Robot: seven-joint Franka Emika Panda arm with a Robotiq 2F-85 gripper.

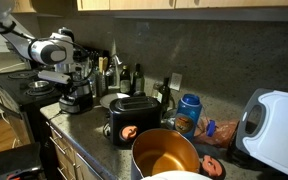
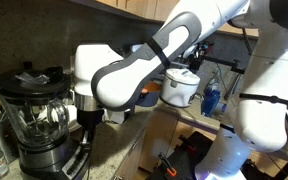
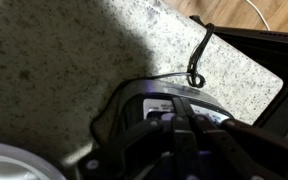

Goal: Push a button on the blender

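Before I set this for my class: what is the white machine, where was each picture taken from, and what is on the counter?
The white machine is a robot arm, steered remotely by a person. Two pictures come from cameras standing in the kitchen; the third looks down from the arm's wrist. On the granite counter stand a blender, a black toaster and a copper pot. The fingers hang close above the blender's base; they seem to hold nothing.
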